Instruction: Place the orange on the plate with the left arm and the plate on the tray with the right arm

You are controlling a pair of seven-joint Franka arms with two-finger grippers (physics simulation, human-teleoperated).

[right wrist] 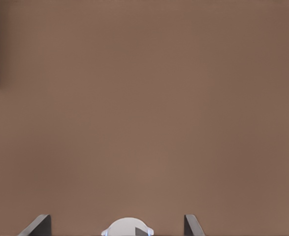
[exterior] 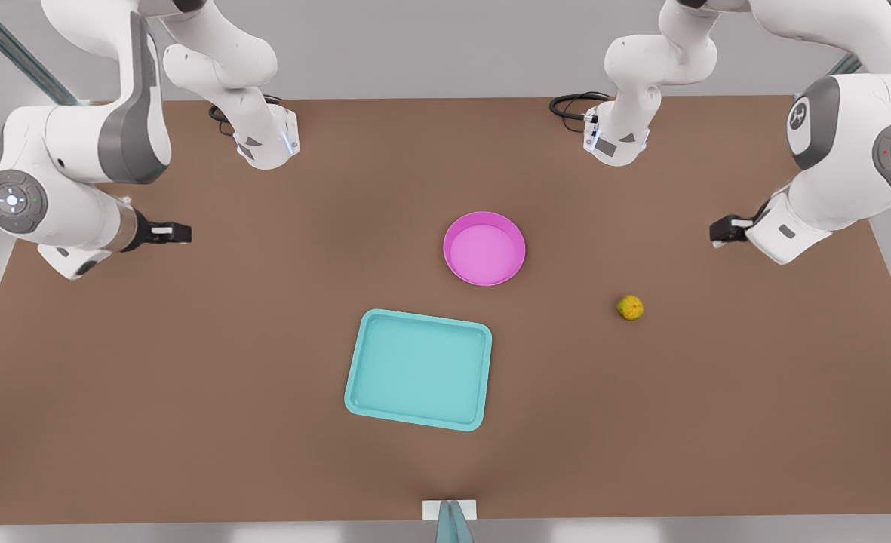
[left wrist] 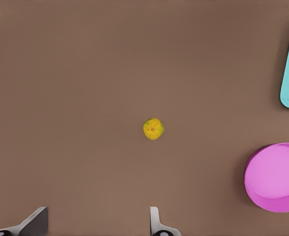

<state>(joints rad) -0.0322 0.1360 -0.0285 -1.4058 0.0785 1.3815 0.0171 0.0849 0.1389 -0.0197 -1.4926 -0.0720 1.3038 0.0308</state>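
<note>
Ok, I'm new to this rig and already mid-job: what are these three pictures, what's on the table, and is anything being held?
Two white robot arms work over a brown table. The wide picture comes from a fixed camera facing them. The other two come from cameras on each arm's wrist, looking down past its jaws. The left gripper is at the front view's right, and the right gripper is at the front view's left. Both hover above the table with jaws open, holding nothing. On the table lie a small orange, a pink plate and a turquoise tray, all apart from one another. The plate and the tray are both empty.
</note>
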